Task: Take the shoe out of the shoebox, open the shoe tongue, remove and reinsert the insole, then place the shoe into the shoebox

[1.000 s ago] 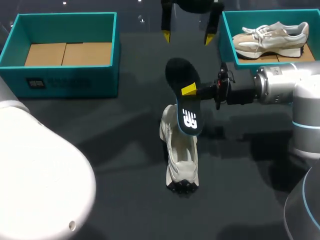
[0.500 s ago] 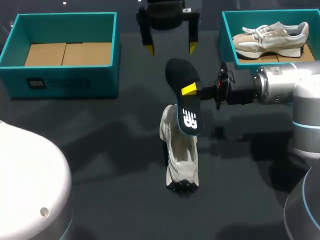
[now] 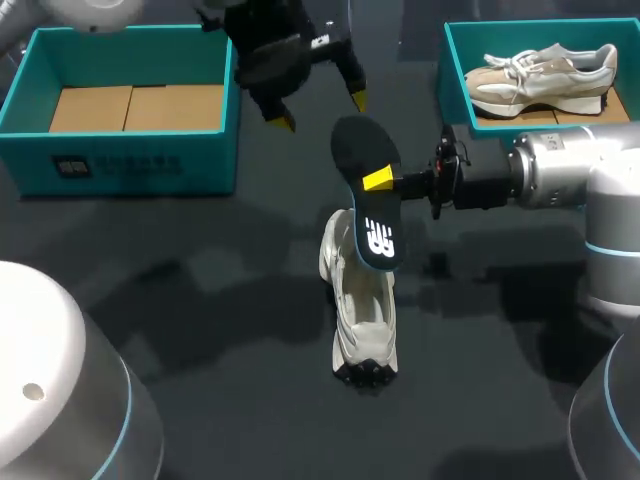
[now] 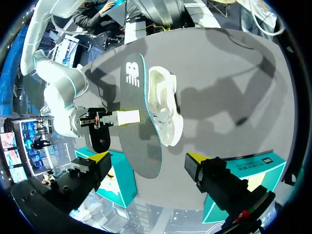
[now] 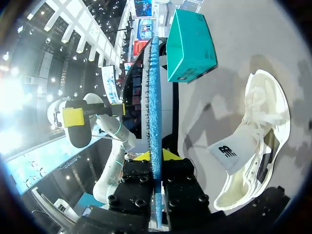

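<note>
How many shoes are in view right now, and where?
2. One white shoe lies mid-way across the table, near the insole held in the right gripper; one beige shoe sits in the right shoebox. The left shoebox shows none.

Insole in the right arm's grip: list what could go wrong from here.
1. The right jaws pinch the insole from one side only, so it may pivot or slip when pushed into the white shoe.
2. Nothing holds that shoe on the table. The left jaws hang open, away near the empty shoebox, so the shoe may slide or tip.
</note>
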